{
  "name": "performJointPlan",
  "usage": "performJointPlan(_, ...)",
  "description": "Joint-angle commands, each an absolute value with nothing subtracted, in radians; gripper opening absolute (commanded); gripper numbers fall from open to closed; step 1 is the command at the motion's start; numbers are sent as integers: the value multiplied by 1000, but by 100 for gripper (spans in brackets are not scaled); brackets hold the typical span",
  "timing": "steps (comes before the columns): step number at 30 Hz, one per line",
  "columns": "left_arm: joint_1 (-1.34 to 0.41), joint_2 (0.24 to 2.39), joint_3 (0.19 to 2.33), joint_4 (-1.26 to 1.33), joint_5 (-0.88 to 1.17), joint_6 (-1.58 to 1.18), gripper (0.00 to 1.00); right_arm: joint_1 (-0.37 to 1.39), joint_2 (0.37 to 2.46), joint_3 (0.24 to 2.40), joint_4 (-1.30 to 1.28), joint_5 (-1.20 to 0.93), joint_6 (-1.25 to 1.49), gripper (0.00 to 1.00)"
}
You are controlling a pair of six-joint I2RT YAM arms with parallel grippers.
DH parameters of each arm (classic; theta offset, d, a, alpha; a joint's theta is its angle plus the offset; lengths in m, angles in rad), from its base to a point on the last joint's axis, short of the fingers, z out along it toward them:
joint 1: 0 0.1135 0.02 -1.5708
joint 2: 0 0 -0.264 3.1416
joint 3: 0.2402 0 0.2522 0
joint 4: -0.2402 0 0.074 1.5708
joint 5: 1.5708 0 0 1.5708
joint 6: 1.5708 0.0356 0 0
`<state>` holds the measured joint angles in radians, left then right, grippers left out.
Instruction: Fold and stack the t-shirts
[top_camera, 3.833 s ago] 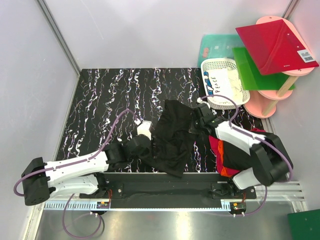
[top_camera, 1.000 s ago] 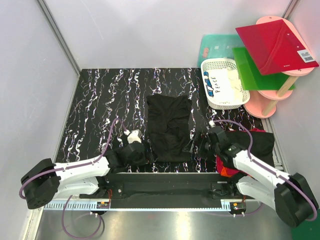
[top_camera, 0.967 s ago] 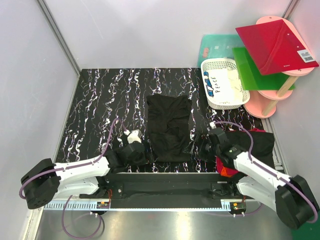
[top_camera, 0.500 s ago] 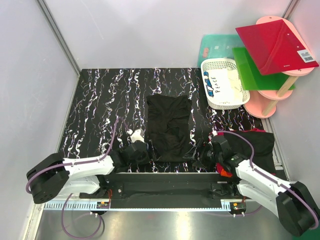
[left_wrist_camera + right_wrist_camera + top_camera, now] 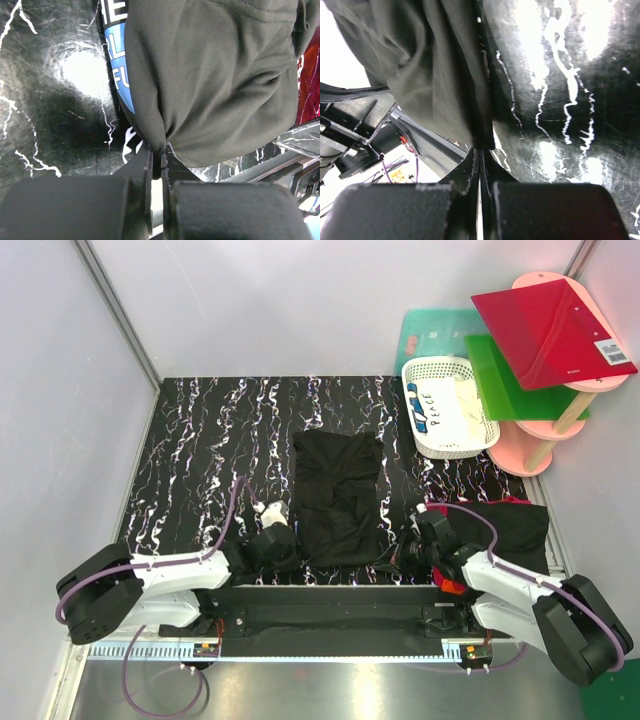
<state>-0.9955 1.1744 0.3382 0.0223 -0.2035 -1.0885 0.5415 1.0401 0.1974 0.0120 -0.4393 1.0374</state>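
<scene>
A black t-shirt (image 5: pixel 338 495) lies folded into a rectangle in the middle of the mat. My left gripper (image 5: pixel 283 545) is shut on its near left corner, and the left wrist view shows the cloth (image 5: pixel 210 80) pinched between the jaws, with blue and white print beside it. My right gripper (image 5: pixel 397 552) is shut at the near right corner; the right wrist view shows the dark cloth (image 5: pixel 435 75) just beyond the tips of the jaws. A pile of black, red and orange t-shirts (image 5: pixel 500 530) lies at the right.
A white lattice basket (image 5: pixel 448 406) stands at the back right. Red (image 5: pixel 550 325) and green (image 5: pixel 520 375) flat boards rest on a pink stand. The black metal rail (image 5: pixel 330 595) runs along the near table edge, close under both grippers.
Since 3.8 s ago the bunched black shirt has been laid out flat. In the last second both grippers moved in to its near corners and closed there.
</scene>
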Motion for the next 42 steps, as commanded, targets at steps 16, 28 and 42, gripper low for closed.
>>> performJointPlan(16, -1002, 1242, 383, -106, -224, -1069, 0, 546, 907, 207, -89, -404, 1022, 75)
performJointPlan(28, -1008, 1301, 408, -97, -210, -1058, 0, 546, 1101, 187, 121, -391, 988, 69)
performJointPlan(42, -1023, 1235, 448, -187, -238, -1045, 0, 548, 874, 182, 16, -345, 971, 0)
